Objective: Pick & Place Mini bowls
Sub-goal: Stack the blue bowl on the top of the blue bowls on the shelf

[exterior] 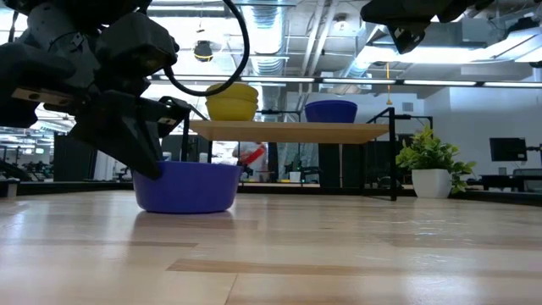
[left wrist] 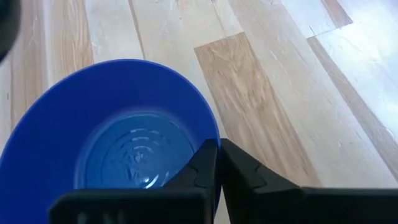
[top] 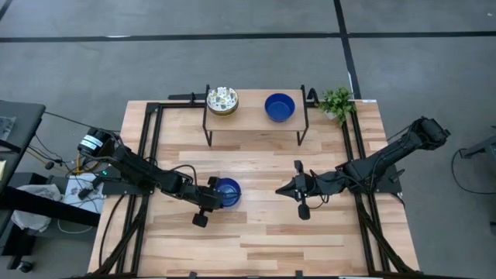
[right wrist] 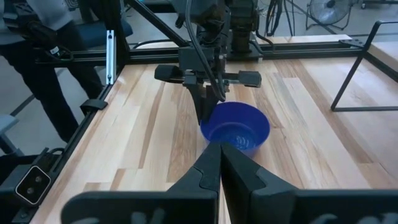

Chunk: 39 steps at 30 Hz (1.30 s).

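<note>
Left gripper (top: 215, 194) pinched on the near-side rim of the blue mini bowl (top: 228, 191), mid-table toward the front edge. Right gripper (top: 293, 188) closed, empty, well apart to its right.

Open surface (top: 256, 240) along the near edge, bare wood across the full width. Centre gap between the blue bowl (top: 227, 191) with the left gripper (top: 214, 194) clamped on its rim, and the right gripper (top: 299, 188), closed, well apart from the bowl. Back of surface blocked by a raised shelf (top: 254, 116) on thin legs, carrying a patterned bowl (top: 222, 100) and a second blue bowl (top: 280, 107); passage underneath between the legs. Potted plant (top: 337, 103) just beside shelf's right end.
</note>
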{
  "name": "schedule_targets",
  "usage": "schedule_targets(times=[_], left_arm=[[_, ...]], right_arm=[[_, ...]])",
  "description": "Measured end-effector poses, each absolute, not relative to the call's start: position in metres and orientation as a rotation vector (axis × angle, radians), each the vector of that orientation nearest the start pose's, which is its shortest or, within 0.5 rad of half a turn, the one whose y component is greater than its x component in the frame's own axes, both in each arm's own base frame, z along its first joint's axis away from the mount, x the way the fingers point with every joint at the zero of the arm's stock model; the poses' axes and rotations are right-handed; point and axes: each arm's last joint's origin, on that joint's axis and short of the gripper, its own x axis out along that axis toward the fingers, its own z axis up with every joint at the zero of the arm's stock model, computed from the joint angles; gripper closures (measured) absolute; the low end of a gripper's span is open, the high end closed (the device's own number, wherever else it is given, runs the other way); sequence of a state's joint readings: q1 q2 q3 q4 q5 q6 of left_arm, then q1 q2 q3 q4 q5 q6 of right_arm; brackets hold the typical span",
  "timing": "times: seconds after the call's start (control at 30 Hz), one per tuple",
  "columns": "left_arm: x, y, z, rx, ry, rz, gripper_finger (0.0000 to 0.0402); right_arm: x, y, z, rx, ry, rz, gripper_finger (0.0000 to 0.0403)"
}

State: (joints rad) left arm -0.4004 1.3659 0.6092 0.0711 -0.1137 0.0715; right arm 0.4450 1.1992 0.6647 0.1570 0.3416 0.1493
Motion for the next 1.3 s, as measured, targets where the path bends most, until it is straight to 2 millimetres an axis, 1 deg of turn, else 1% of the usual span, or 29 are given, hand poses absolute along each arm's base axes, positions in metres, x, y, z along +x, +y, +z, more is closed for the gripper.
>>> schedule_targets(times=[0.3, 0.43, 0.67, 0.83, 1.0, 1.07, 1.2, 1.3], left_arm=[[0.242, -0.099, 0.177, 0.241, 0.648, -0.3, 0.0391], [0.246, -0.101, 0.185, 0.244, 0.621, -0.307, 0.0393], [0.252, -0.108, 0.2, 0.317, 0.551, -0.347, 0.0393], [0.255, -0.112, 0.208, 0.365, 0.478, -0.369, 0.0392], [0.257, -0.112, 0.21, 0.418, 0.443, -0.374, 0.0393], [0.257, -0.112, 0.211, 0.432, 0.427, -0.375, 0.0394], [0.259, -0.11, 0.213, 0.432, 0.404, -0.366, 0.0391], [0.261, -0.107, 0.213, 0.429, 0.407, -0.354, 0.0394]], right_arm=[[0.234, 0.1, 0.241, 0.003, 0.355, 0.073, 0.0401], [0.234, 0.098, 0.241, 0.005, 0.355, 0.066, 0.0401], [0.237, 0.091, 0.241, 0.01, 0.355, 0.038, 0.0401], [0.241, 0.079, 0.241, 0.027, 0.354, -0.015, 0.0401], [0.247, 0.064, 0.244, 0.059, 0.325, -0.077, 0.0401], [0.249, 0.058, 0.245, 0.105, 0.318, -0.092, 0.0401], [0.255, 0.046, 0.254, 0.164, 0.384, -0.013, 0.0401], [0.258, 0.036, 0.265, 0.159, 0.426, -0.049, 0.0401]])
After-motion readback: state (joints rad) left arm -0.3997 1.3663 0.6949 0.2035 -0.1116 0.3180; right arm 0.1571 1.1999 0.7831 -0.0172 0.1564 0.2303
